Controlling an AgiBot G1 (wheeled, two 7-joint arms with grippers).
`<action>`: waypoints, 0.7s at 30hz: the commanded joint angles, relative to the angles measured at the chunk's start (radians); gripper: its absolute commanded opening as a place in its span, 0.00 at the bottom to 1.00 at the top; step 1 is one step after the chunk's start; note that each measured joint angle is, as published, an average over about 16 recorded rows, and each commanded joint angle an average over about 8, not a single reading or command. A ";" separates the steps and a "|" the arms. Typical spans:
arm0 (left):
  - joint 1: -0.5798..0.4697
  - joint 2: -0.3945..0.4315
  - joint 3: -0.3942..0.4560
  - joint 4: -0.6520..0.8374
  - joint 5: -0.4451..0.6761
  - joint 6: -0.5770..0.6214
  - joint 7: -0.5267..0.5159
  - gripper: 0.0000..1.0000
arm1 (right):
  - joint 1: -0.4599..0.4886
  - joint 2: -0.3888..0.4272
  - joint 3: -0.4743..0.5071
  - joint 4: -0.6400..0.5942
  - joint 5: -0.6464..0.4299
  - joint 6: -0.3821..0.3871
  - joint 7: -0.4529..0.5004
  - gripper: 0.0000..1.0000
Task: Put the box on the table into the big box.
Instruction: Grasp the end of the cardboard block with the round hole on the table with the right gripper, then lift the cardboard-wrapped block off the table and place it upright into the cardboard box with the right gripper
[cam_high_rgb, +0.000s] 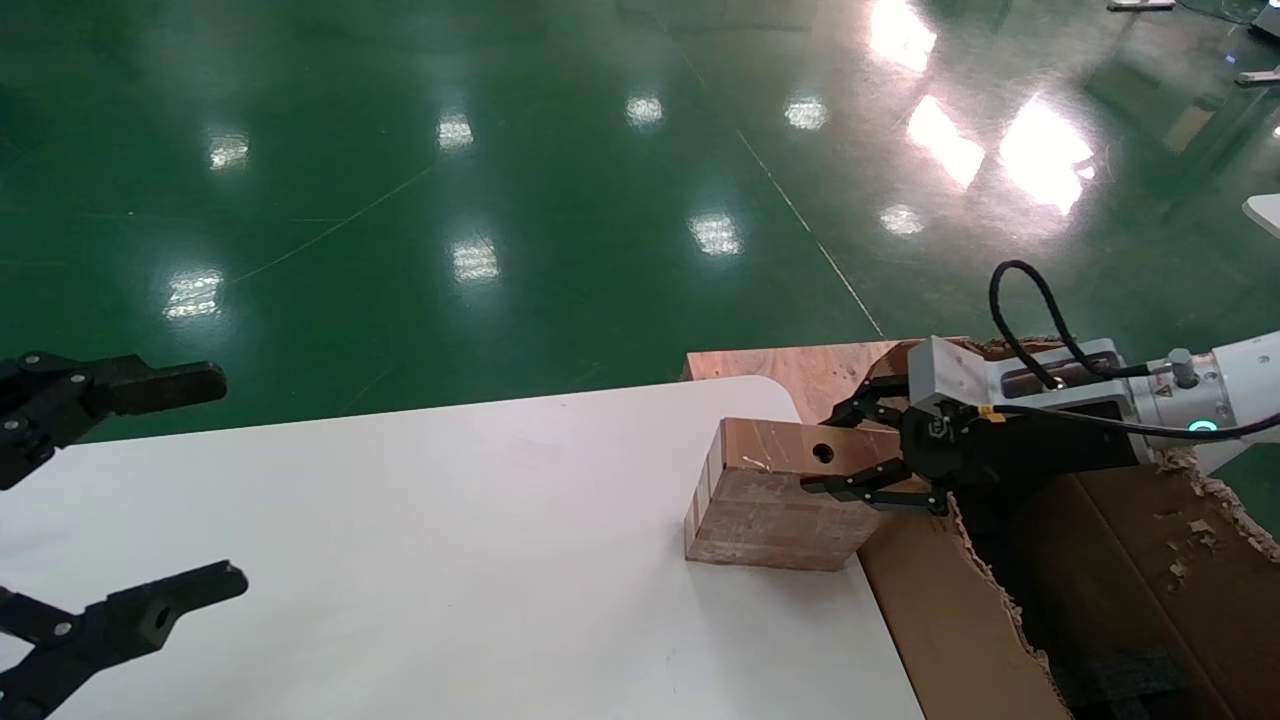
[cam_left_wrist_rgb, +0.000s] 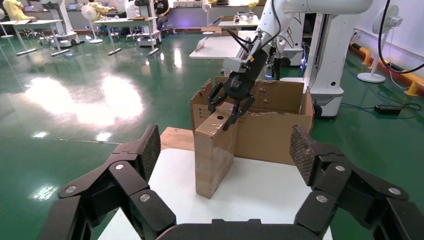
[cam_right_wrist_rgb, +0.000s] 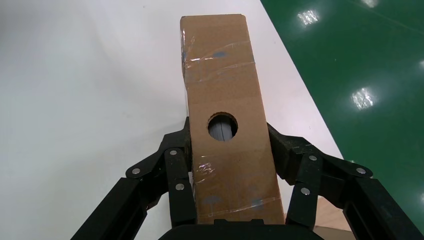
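The box is small, brown and taped, with a round hole in its top face. It stands on edge at the right end of the white table. My right gripper reaches over from the big box side and is closing on the box near the hole. In the right wrist view its fingers are at both sides of the box. The box's bottom rests on the table. My left gripper hovers open and empty at the table's left end, far from the box.
The big box stands against the table's right edge, with ragged torn rims and black foam inside. A brown wooden board lies behind the table corner. Green floor surrounds the table.
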 joint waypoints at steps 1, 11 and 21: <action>0.000 0.000 0.000 0.000 0.000 0.000 0.000 1.00 | -0.004 -0.001 -0.002 -0.001 0.000 0.000 0.009 0.00; 0.000 0.000 0.000 0.000 0.000 0.000 0.000 1.00 | -0.002 0.152 -0.005 0.193 0.178 -0.013 0.177 0.00; 0.000 0.000 0.000 0.000 0.000 0.000 0.000 0.11 | 0.176 0.390 0.036 0.418 0.226 0.020 0.282 0.00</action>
